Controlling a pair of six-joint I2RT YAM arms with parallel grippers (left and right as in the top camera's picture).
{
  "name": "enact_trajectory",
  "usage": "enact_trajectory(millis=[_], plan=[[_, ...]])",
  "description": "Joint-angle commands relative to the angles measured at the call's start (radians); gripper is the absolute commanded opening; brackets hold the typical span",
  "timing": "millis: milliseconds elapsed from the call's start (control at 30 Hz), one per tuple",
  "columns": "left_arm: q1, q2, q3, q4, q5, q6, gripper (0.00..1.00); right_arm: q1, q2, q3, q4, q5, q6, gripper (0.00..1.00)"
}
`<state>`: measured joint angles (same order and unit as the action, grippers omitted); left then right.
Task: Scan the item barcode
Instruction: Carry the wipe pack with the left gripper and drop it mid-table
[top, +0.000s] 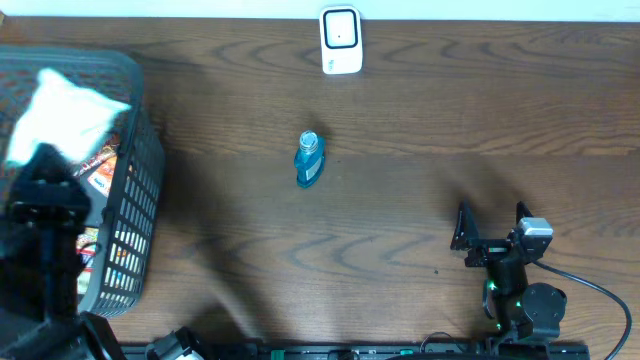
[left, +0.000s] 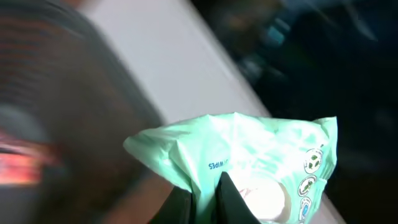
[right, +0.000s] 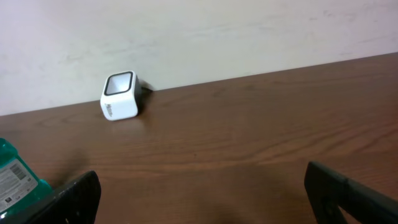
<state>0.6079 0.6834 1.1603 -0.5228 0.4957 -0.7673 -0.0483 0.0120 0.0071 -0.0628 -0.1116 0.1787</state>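
One step looks done, since the left gripper (left: 207, 186) is clenched on the wipes pack (top: 62, 115) above the basket (top: 140, 190), well apart from the scanner (top: 340, 40), so scanning remains, and the right gripper (top: 493, 225) rests released.

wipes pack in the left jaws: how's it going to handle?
Probably floppy: the wipes pack is soft, crinkled film, pinched at one edge by the left gripper, so it may sag or swing. Likely light, since that one pinch holds it up. The glossy film could slip in the shut jaws.
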Motion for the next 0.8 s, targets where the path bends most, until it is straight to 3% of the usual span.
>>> enact_trajectory(millis=[0, 267, 633, 767], plan=[[-0.051, 0.019, 0.005, 0.008, 0.305, -0.015, 0.07, 0.003, -0.005, -0.002, -0.002, 0.004, 0.007, 0.99], [-0.383, 0.099, -0.038, 0.057, 0.249, -0.003, 0.07, 0.003, -0.005, -0.002, -0.002, 0.004, 0.007, 0.99], [-1.096, 0.443, -0.038, 0.126, -0.268, 0.0, 0.07, 0.003, -0.005, -0.002, -0.002, 0.005, 0.007, 0.99], [-1.295, 0.625, -0.038, 0.148, -0.512, -0.151, 0.07, 0.003, -0.005, -0.002, -0.002, 0.005, 0.007, 0.99]])
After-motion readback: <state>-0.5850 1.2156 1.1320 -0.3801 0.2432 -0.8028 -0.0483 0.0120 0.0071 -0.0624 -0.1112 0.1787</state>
